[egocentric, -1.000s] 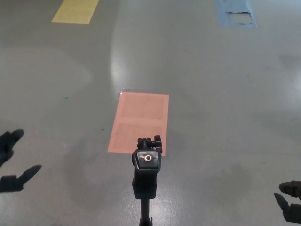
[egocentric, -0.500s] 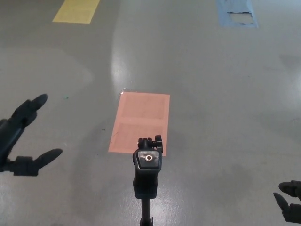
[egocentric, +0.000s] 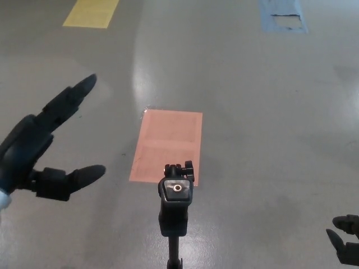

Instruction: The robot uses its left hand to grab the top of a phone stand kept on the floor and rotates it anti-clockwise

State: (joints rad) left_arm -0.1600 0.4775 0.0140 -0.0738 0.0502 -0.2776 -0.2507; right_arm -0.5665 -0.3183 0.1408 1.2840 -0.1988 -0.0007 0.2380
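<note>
Because the grey floor [egocentric: 269,140] is glossy enough to throw back the ceiling light, anything standing on it may slide or walk if pushed sideways, and that matters for the phone stand [egocentric: 176,210], which rises straight toward the camera low in the middle of the view. Behind it lies a pale orange rectangle [egocentric: 167,144] marked on the floor; a yellow patch [egocentric: 91,12] and a blue patch [egocentric: 282,15] sit far off at the top edge.

The left hand [egocentric: 42,145] hangs at the left, apart from the stand, its fingers spread wide and holding nothing, thumb pointing toward the stand's top. The right hand [egocentric: 346,240] shows only as a few fingertips at the lower right corner, but they stand apart, so it is open.

The stand looks like rigid black plastic and metal on a thin pole (its foot is out of view, so how well it is planted is unknown). Tall and slim, it will likely be light and easy to tip, so the turn should be a twist about the pole's axis with little side load. The best hold appears to be the blocky head [egocentric: 177,192], with its flat sides giving the fingers purchase; the small knob [egocentric: 183,169] at its back is probably a clamp screw and better left alone, since gripping it might loosen the joint instead of turning the head.
</note>
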